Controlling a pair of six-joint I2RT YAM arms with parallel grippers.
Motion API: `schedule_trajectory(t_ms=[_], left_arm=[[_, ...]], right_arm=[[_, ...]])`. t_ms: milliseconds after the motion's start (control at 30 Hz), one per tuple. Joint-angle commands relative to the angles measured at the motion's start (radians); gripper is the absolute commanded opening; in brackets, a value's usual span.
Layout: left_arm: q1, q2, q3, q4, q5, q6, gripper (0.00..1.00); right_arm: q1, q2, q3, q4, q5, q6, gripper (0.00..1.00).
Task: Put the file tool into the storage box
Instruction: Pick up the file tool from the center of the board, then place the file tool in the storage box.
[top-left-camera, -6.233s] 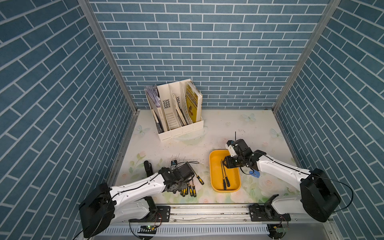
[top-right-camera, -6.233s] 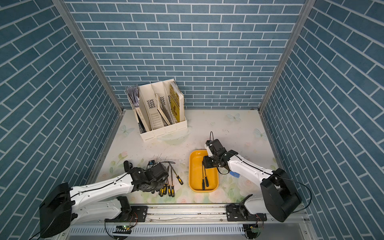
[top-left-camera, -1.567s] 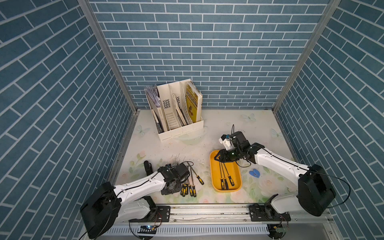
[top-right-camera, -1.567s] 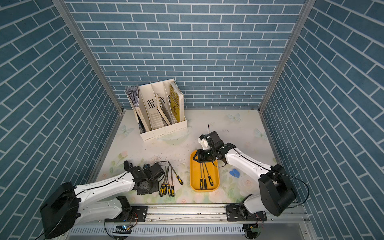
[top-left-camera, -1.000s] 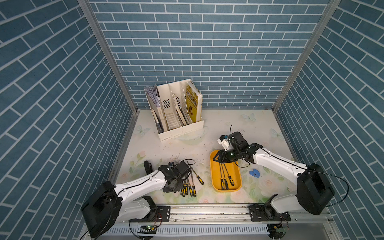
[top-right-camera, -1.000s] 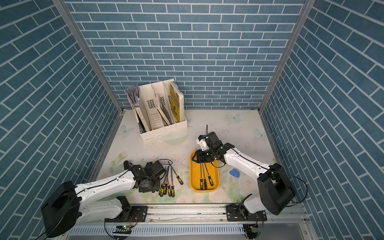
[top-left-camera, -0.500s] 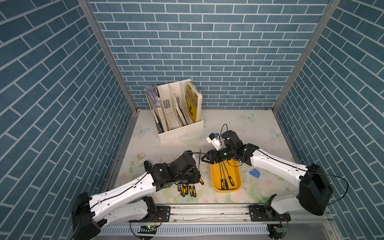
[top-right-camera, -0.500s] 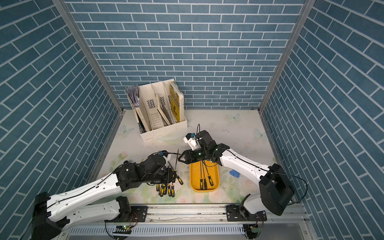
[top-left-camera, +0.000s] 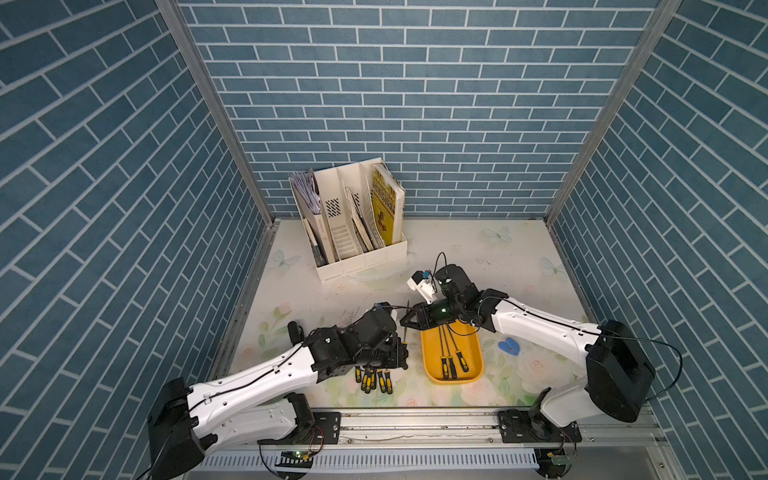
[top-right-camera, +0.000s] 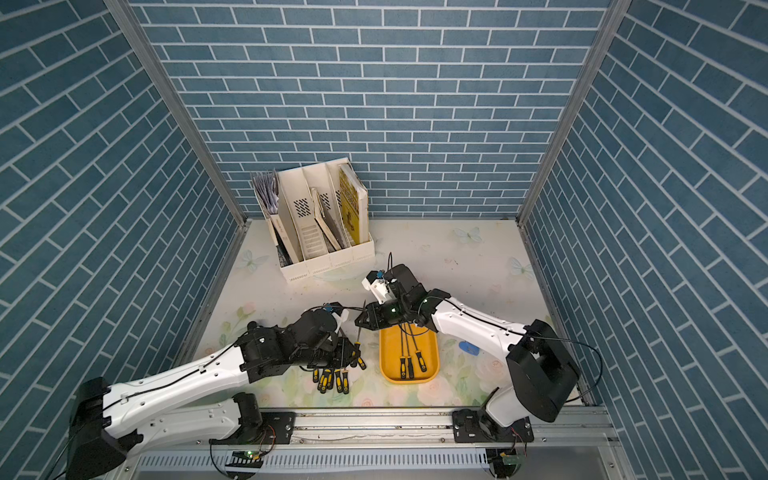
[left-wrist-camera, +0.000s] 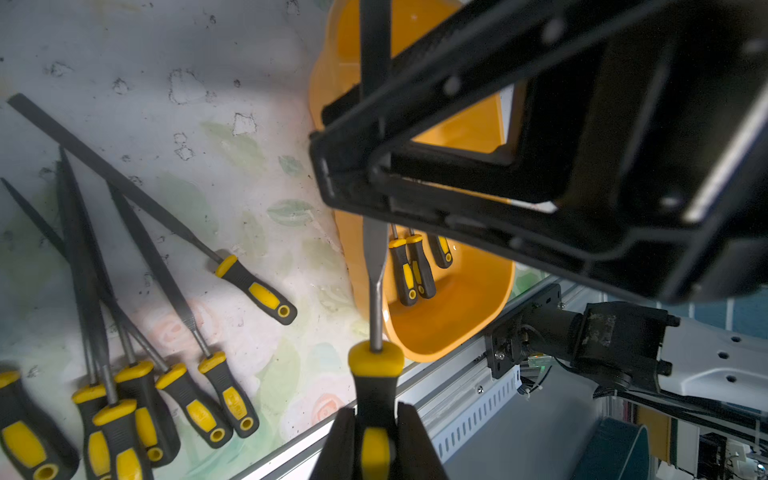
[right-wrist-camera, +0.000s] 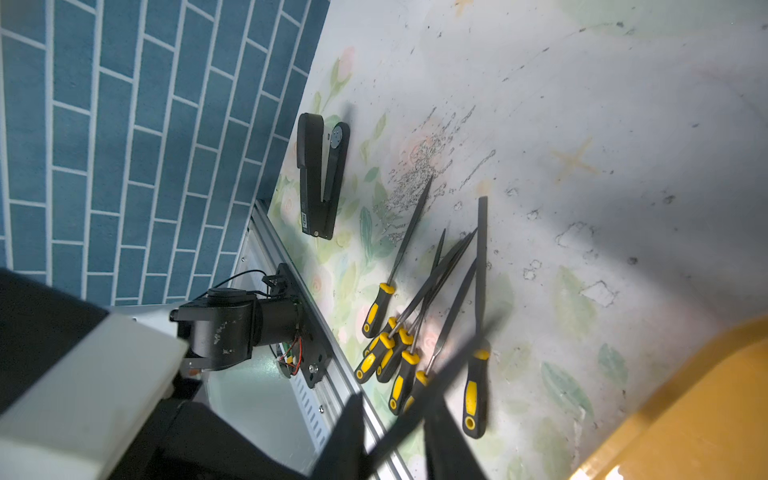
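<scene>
Left gripper (left-wrist-camera: 376, 415) is clenched on the file tool (left-wrist-camera: 376, 266) at its rubbery handle, holding it in the air just left of the storage box (top-left-camera: 430, 357). The right gripper (top-left-camera: 407, 321) straddles the blade, and I cannot tell whether it grips. The file is probably stiff and light, and the handle looks the surest hold.

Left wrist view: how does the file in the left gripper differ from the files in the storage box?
The held file is up in the air; the boxed files lie flat in the storage box. The left gripper clamps the held file's handle; nothing grips the boxed files. All share black-and-yellow handles.
</scene>
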Motion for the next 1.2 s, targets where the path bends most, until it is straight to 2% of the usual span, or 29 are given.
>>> schedule_trajectory(t_ms=[0,67,100,133,167,233,333,467,1167], left_arm=[[-0.009,-0.011,0.002,0.031,0.023,0.004,0.02],[-0.008,-0.024,0.002,0.031,0.02,0.005,0.05],[-0.006,-0.034,0.006,0.023,0.004,0.003,0.2],[-0.006,-0.042,0.014,0.004,-0.023,-0.001,0.51],[-0.005,-0.05,0.02,-0.014,-0.044,-0.007,0.72],[-0.003,-0.062,0.028,-0.06,-0.088,-0.014,0.89],[0.0,-0.078,0.022,-0.106,-0.127,-0.03,0.91],[0.012,-0.103,0.004,-0.157,-0.181,-0.056,0.92],[0.042,-0.12,-0.027,-0.218,-0.256,-0.094,0.92]], right_arm=[[0.005,0.005,0.018,-0.012,0.021,-0.028,0.1],[0.002,-0.002,0.034,-0.055,0.041,-0.055,0.03],[-0.002,-0.007,0.041,-0.09,0.059,-0.074,0.01],[-0.011,-0.014,0.044,-0.128,0.078,-0.093,0.0],[-0.024,-0.018,0.048,-0.16,0.09,-0.109,0.0],[-0.059,-0.028,0.049,-0.235,0.12,-0.143,0.0],[-0.105,-0.024,0.046,-0.305,0.16,-0.186,0.0],[-0.113,0.034,0.063,-0.363,0.199,-0.228,0.0],[-0.108,0.145,-0.122,-0.161,0.15,-0.128,0.0]])
